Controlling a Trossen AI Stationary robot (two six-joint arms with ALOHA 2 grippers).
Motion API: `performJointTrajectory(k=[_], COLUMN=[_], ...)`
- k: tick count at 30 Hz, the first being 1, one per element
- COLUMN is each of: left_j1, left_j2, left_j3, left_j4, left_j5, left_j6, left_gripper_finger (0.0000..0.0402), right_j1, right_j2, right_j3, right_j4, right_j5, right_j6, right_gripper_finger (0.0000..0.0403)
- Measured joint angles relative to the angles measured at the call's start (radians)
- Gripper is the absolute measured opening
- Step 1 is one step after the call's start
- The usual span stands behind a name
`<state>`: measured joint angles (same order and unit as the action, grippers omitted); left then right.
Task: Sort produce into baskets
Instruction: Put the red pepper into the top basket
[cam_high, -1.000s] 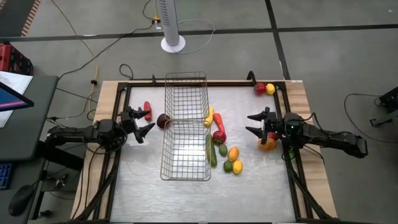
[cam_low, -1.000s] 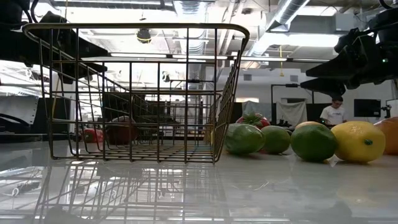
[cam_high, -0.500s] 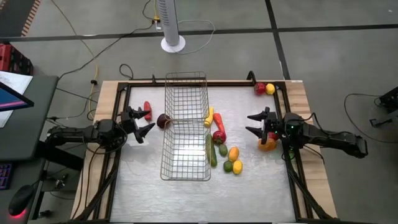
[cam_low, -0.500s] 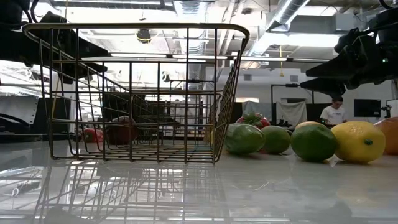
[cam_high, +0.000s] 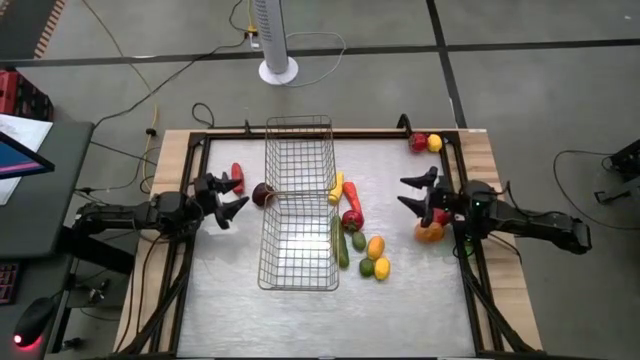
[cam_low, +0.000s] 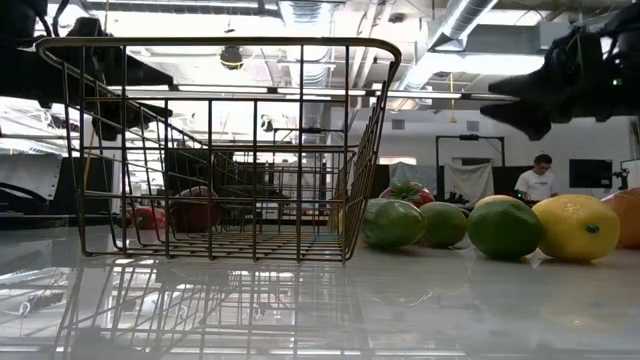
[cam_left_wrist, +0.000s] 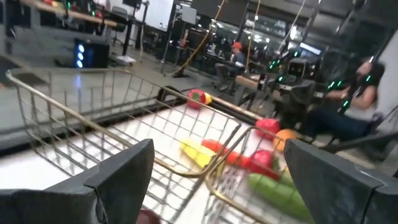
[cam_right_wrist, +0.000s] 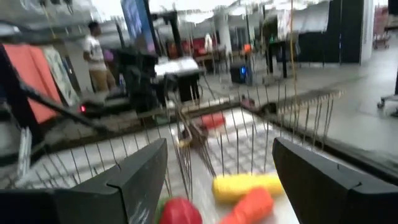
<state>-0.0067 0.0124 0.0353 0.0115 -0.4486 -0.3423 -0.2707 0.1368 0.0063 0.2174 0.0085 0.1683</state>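
Two robot arms wait beside the baskets, holding nothing.

The left gripper (cam_high: 228, 195) at 9 o'clock and the right gripper (cam_high: 413, 192) at 3 o'clock both have their fingers spread open and empty. The wire baskets (cam_high: 298, 200) sit mid-worktop (cam_high: 230, 290). Most produce (cam_high: 362, 245) lies just right of them, toward 4 o'clock.

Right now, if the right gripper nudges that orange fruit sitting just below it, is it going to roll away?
Probably. The orange fruit looks round and sits loose on the smooth, glossy table, so a sideways nudge from the right gripper would likely send it rolling. It appears firm, so open fingers closing evenly should hold it, though a curved skin may slip.
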Motion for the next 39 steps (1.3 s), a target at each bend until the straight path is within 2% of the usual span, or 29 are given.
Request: performJointTrajectory(k=[4,13,15,18,20,23,26,31,35,39], left_j1=[0.0,0.0,0.0,0.0,0.002,0.017,0.043,0.079,0.082,0.082], left_j2=[0.0,0.001,0.001,0.004,0.024,0.081,0.17,0.349,0.495,0.651], left_j3=[0.0,0.0,0.0,0.004,0.041,0.15,0.288,0.505,0.539,0.538], left_j4=[0.001,0.035,0.087,0.203,0.2,0.039,-0.198,-0.61,-0.682,-0.697], left_j5=[-0.044,-0.063,-0.076,0.017,0.031,-0.016,-0.034,0.043,0.118,0.142], left_j6=[-0.042,-0.175,-0.152,-0.055,-0.023,0.004,0.012,-0.077,-0.126,-0.118], left_gripper_finger=[0.0345,0.0345,0.0345,0.0345,0.0345,0.0345,0.0345,0.0345,0.0345,0.0345], right_j1=[0.0,0.0,0.0,0.003,0.003,0.003,0.003,0.0,0.003,0.003], right_j2=[0.0,0.0,0.0,0.005,0.019,0.064,0.129,0.256,0.338,0.385], right_j3=[0.0,0.0,0.0,0.003,0.021,0.09,0.203,0.447,0.584,0.605], right_j4=[0.065,0.12,0.137,0.141,0.113,0.116,0.043,-0.163,-0.258,-0.244], right_j5=[0.04,0.048,0.067,0.072,0.067,0.041,0.025,0.017,0.016,0.016], right_j6=[0.017,0.035,0.058,0.1,0.104,0.097,0.06,-0.048,-0.127,-0.17], right_gripper_finger=[0.0317,0.0317,0.0317,0.0317,0.0317,0.0317,0.0317,0.0317,0.0317,0.0317])
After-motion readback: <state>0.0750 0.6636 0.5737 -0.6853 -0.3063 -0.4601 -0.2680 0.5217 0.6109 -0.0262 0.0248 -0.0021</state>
